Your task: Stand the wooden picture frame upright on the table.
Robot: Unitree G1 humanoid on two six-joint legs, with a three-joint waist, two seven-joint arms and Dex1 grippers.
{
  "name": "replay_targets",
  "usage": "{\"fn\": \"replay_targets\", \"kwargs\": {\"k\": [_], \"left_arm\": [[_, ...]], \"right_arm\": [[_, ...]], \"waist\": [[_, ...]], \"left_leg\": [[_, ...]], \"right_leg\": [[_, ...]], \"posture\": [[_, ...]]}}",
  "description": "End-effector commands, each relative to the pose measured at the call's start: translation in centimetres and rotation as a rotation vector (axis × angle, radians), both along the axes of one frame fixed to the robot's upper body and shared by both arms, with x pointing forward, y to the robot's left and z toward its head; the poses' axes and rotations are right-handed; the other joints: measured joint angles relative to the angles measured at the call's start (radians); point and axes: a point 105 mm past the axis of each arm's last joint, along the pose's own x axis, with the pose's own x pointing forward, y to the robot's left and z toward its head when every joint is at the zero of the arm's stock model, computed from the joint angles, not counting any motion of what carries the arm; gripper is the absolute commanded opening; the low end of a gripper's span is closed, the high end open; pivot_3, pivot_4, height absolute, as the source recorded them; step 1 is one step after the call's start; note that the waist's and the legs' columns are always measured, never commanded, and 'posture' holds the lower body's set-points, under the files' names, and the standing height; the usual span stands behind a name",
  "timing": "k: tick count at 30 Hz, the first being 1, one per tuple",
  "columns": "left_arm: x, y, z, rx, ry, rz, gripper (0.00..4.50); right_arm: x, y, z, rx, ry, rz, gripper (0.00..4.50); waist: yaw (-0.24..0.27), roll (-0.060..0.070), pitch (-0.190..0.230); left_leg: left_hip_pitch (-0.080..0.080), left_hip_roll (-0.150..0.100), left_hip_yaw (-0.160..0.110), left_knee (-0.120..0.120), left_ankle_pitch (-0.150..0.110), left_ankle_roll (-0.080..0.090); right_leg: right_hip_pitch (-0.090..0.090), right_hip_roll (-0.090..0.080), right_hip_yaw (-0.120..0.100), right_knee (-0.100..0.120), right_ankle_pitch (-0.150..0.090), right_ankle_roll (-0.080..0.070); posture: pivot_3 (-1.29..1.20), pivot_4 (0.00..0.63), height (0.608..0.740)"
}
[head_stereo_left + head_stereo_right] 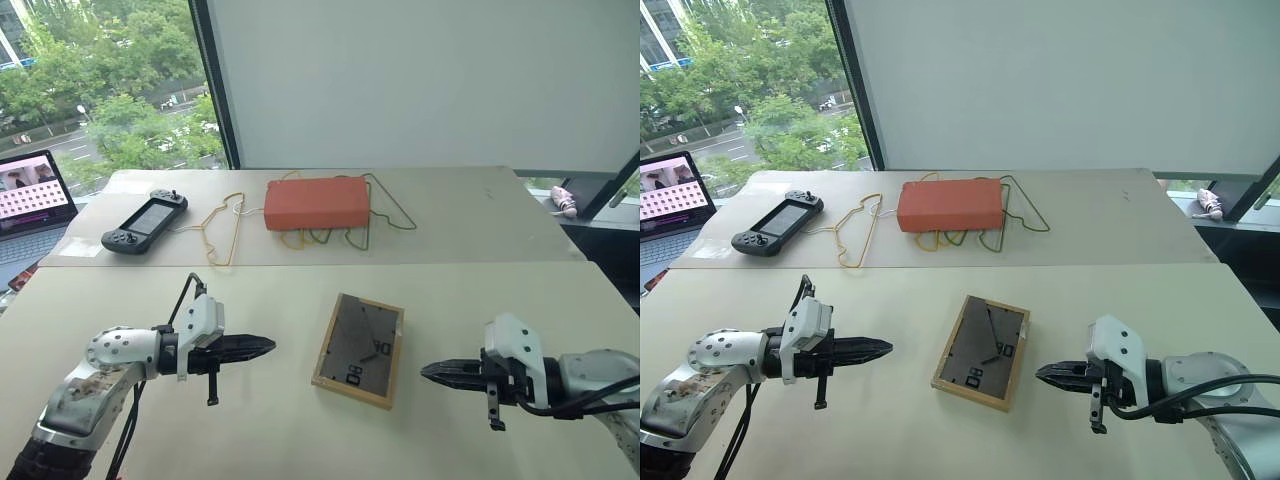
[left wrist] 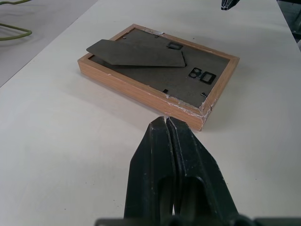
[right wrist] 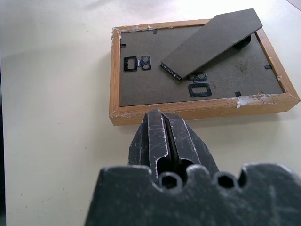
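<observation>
The left gripper [image 1: 268,347] is squeezed shut and holds nothing. It hangs just above the table [image 1: 270,420], pointing at the wooden picture frame [image 1: 359,350] from the left. The right gripper [image 1: 428,372] is also squeezed shut and empty, pointing at the frame from the right. Neither one touches the frame.

The frame lies flat, face down, near the middle of the table, between the two grippers. Its dark grey back faces up, and its easel leg [image 3: 211,43] sticks up a little. Its long side runs from the near edge toward the far edge, leaning a bit to one side.

A second table [image 1: 470,215] joins at the far edge. On it sit an orange-red box [image 1: 316,203], a game controller [image 1: 145,222] and some bent wire hangers [image 1: 222,232]. A laptop [image 1: 30,195] stands off the far left corner. Behind are a window with green trees [image 1: 100,90] and a pale wall [image 1: 420,80].
</observation>
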Motion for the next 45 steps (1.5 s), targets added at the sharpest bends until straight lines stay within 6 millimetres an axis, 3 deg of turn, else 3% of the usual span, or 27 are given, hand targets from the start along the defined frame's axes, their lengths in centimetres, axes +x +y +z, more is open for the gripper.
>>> {"fn": "replay_targets", "kwargs": {"k": [1,4,8,17,20,24,32,36,42,45], "left_arm": [[0.6,-0.3,-0.1,0.042,-0.023,0.016,0.10],[2.4,-0.7,-3.6,0.147,-0.015,0.101,0.10],[3.3,-2.1,-5.7,0.175,-0.017,0.147,0.10],[4.0,-6.5,-6.6,0.159,-0.042,0.113,0.10],[3.6,-6.7,-6.4,0.146,-0.023,0.101,0.10],[3.0,-4.9,-6.2,0.162,0.008,0.143,0.10],[-0.1,-2.2,-6.6,0.218,0.096,0.176,0.10],[-0.1,-0.6,-7.8,0.275,0.110,0.224,0.10],[0.3,0.8,-7.2,0.298,0.083,0.227,0.10],[0.2,1.5,-5.7,0.258,0.043,0.222,0.10]], "right_arm": [[0.8,-0.3,-0.6,-0.036,0.003,-0.054,0.00],[3.2,-1.6,-3.8,-0.131,0.055,-0.230,0.00],[5.0,-0.4,-4.2,-0.080,0.043,-0.319,0.00],[6.4,3.5,-3.5,-0.066,-0.010,-0.322,0.00],[6.8,4.7,-3.2,-0.063,-0.020,-0.311,0.00],[7.2,5.9,-3.0,-0.064,-0.031,-0.284,0.00],[6.6,7.2,-3.5,-0.065,0.003,-0.238,0.00],[6.2,6.8,-3.8,-0.079,0.026,-0.246,0.00],[5.8,5.9,-4.2,-0.092,0.047,-0.261,0.00],[5.0,4.8,-3.9,-0.101,0.064,-0.254,0.00]], "waist": [[0.000,0.000,0.000],[0.003,0.000,0.000],[-0.001,0.000,0.001],[0.005,0.000,0.000],[0.003,0.000,0.000],[-0.008,0.000,0.000],[-0.027,0.000,0.000],[-0.026,0.001,0.000],[-0.027,0.001,0.000],[-0.026,0.001,0.000]], "left_leg": [[0.000,0.000,0.000,0.000,0.000,0.000],[0.004,0.000,0.000,0.000,0.000,0.000],[0.006,0.000,0.000,0.000,0.000,0.001],[0.005,0.000,0.000,0.001,0.004,-0.007],[0.006,0.000,0.000,0.001,0.004,-0.007],[0.005,0.000,0.000,0.000,0.004,-0.007],[0.003,0.000,0.000,-0.001,0.004,-0.007],[0.003,0.000,0.000,-0.001,0.002,-0.003],[0.005,0.000,0.000,-0.001,0.000,-0.001],[0.005,0.000,0.000,-0.002,0.000,-0.001]], "right_leg": [[0.000,0.000,0.000,0.000,0.000,0.000],[0.004,0.000,0.000,0.000,0.000,0.000],[0.006,0.000,0.001,-0.001,0.000,0.000],[0.005,0.000,0.000,0.000,0.000,0.000],[0.004,0.000,0.001,0.001,0.000,0.000],[0.003,0.000,0.001,0.001,0.000,0.000],[0.000,0.000,0.001,0.001,0.000,0.000],[0.000,0.000,0.001,0.003,0.000,0.000],[0.000,0.000,0.001,0.004,0.000,0.000],[0.000,0.000,0.001,0.004,0.000,0.000]], "posture": [[0.00,0.150,0.740],[0.00,0.150,0.740],[0.00,0.150,0.740],[0.00,0.150,0.740],[0.00,0.150,0.740],[0.00,0.150,0.740],[0.00,0.150,0.740],[0.00,0.150,0.740],[0.00,0.150,0.740],[0.00,0.150,0.740]]}}
